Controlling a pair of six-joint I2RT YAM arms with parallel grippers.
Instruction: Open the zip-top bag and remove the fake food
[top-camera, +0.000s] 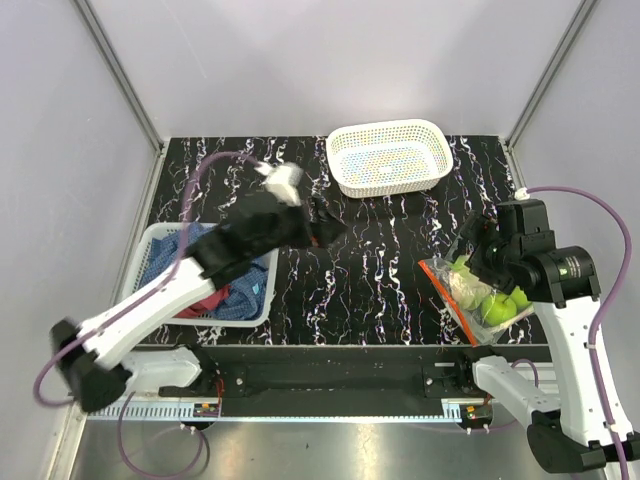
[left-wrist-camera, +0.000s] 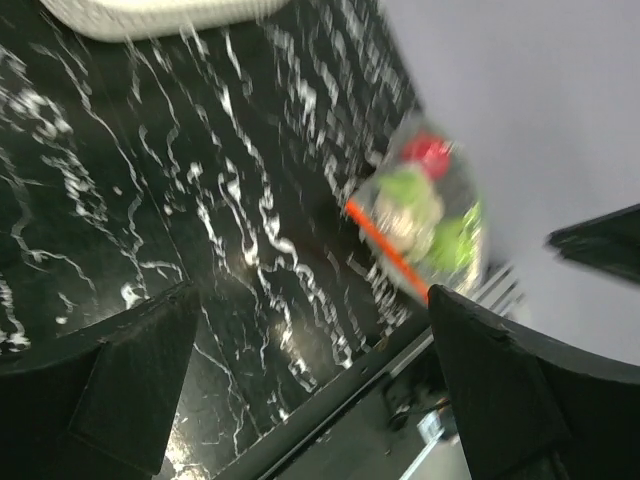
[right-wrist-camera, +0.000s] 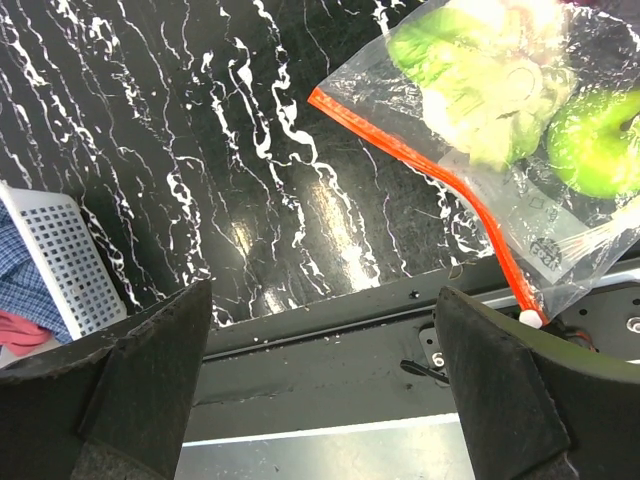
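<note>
A black, white-veined table (top-camera: 380, 270) stands with two robot arms at its near edge. The zip-top bag (top-camera: 470, 300) lies flat at the table's near right corner, one corner reaching the near edge. Its orange-red zip strip (right-wrist-camera: 420, 165) runs unbroken to a white slider (right-wrist-camera: 530, 318), so the bag looks sealed.

All the fake food visible is inside it: lime-green fruit (right-wrist-camera: 600, 140), a pale cabbage-like piece (right-wrist-camera: 490, 90) and a red piece (left-wrist-camera: 430, 152).

The right gripper (right-wrist-camera: 320, 390) hovers high over the bag, jaws spread wide and empty. The left gripper (left-wrist-camera: 310, 390), blurred, hangs over mid-table, well apart from the bag, also spread and empty.

A white perforated basket (top-camera: 390, 187) sits at the far side. Another basket (top-camera: 230, 318), near left, holds cloths.

Nothing appears done yet. Opening and emptying the bag remain.
</note>
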